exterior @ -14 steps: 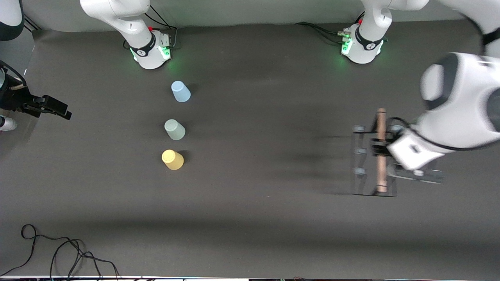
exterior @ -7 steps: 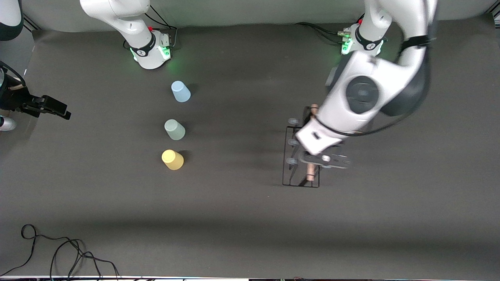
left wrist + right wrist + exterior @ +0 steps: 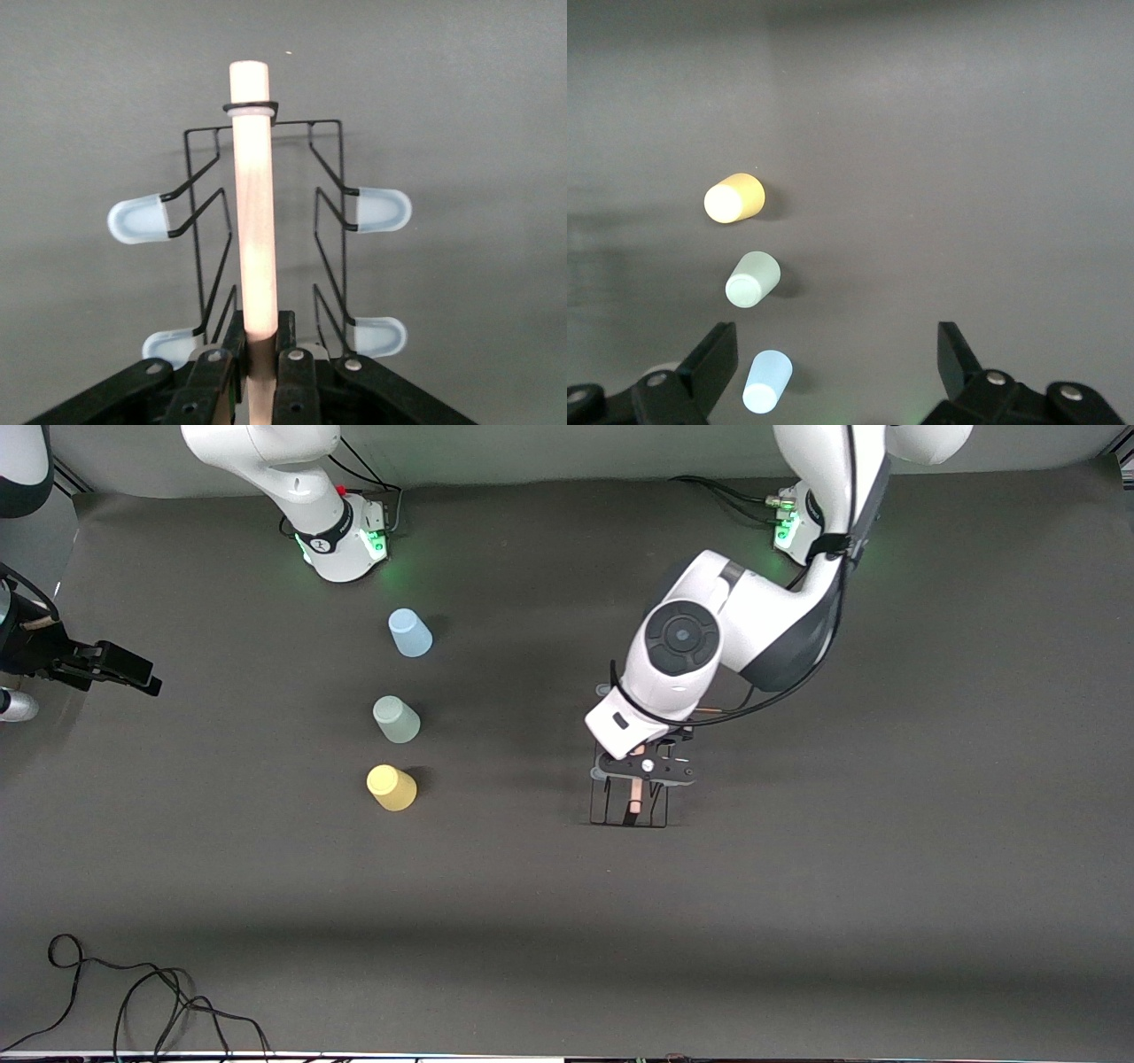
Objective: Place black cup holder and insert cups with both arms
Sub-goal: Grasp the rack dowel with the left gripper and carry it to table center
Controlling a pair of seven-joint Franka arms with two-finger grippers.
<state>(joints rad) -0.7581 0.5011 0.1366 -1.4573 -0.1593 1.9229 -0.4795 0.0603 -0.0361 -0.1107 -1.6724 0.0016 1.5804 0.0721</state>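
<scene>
Left gripper (image 3: 644,766) — fingers (image 3: 213,376) pressed onto the light wooden rod handle (image 3: 254,204) of the black cup holder (image 3: 630,797), clamping it from both sides; the rod runs straight out between the jaws. The holder sits near the middle of the table (image 3: 886,868), toward the left arm's end of the cups; whether its base touches the cloth cannot be told. Pale-tipped pegs (image 3: 137,219) stick out on either side of the rod.

Right gripper (image 3: 106,666) — at the right arm's end of the table, waiting, fingers (image 3: 713,359) spread wide, nothing between them.

Cups — three, upside down in a row, well apart from the holder: light blue cup (image 3: 409,633) farthest from the front camera, pale green cup (image 3: 396,719) in the middle, yellow cup (image 3: 391,787) nearest.

Loose black cable (image 3: 133,992) — at the table's near edge.
</scene>
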